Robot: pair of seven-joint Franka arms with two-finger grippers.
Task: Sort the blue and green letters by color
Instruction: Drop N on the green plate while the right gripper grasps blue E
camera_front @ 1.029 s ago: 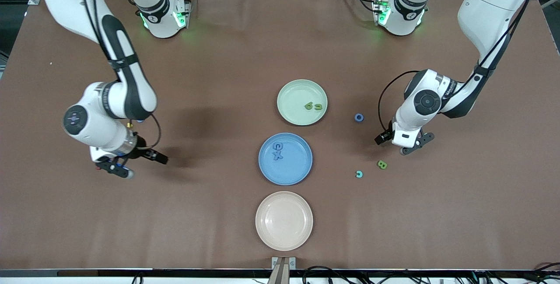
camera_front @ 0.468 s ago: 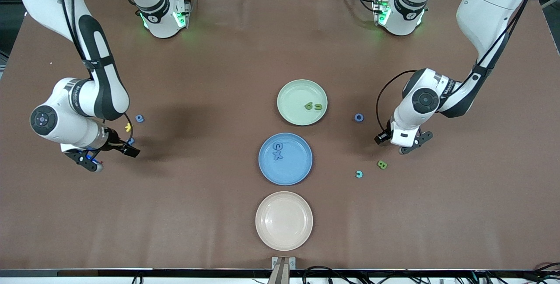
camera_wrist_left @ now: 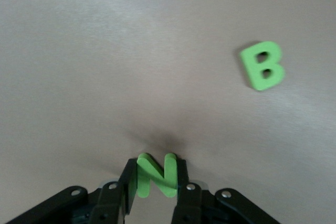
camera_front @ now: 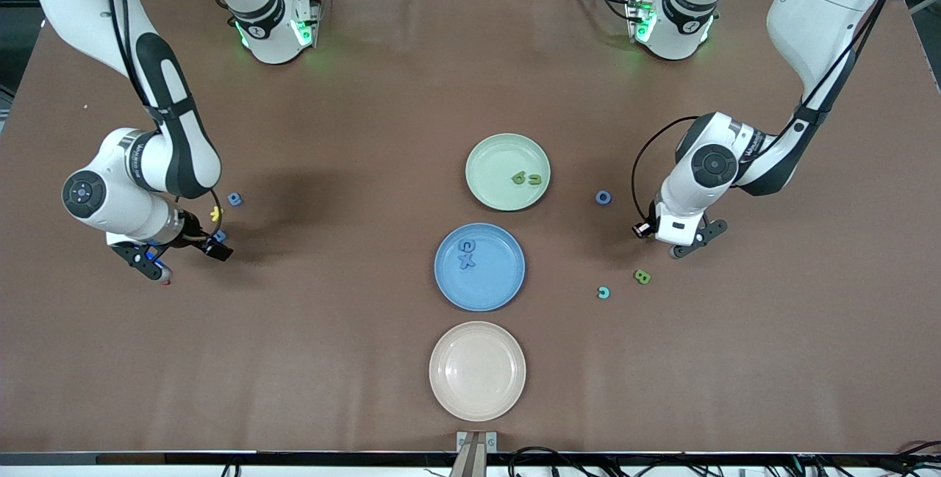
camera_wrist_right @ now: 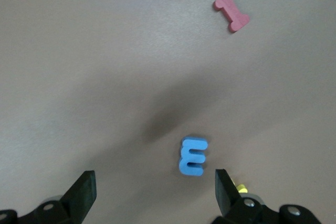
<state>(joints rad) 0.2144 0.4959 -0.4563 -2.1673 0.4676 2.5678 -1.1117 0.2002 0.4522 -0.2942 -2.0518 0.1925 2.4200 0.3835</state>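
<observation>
From my seat I see three plates in a row mid-table: the green plate (camera_front: 487,161) farthest from the camera holding two green letters (camera_front: 527,178), the blue plate (camera_front: 500,282) next with two blue letters (camera_front: 466,253), then a beige plate (camera_front: 477,370) (nearest). A blue ring letter (camera_front: 603,197), green B (camera_front: 642,276) and teal letter (camera_front: 603,292) lie loose near the left gripper (camera_front: 687,248).

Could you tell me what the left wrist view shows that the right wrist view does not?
Only the left wrist view shows the left hand shut on a green N, with a green B lying on the table. Only the right wrist view shows the right hand open over a blue E, with a red I lying apart from it. Both share the brown table.
</observation>
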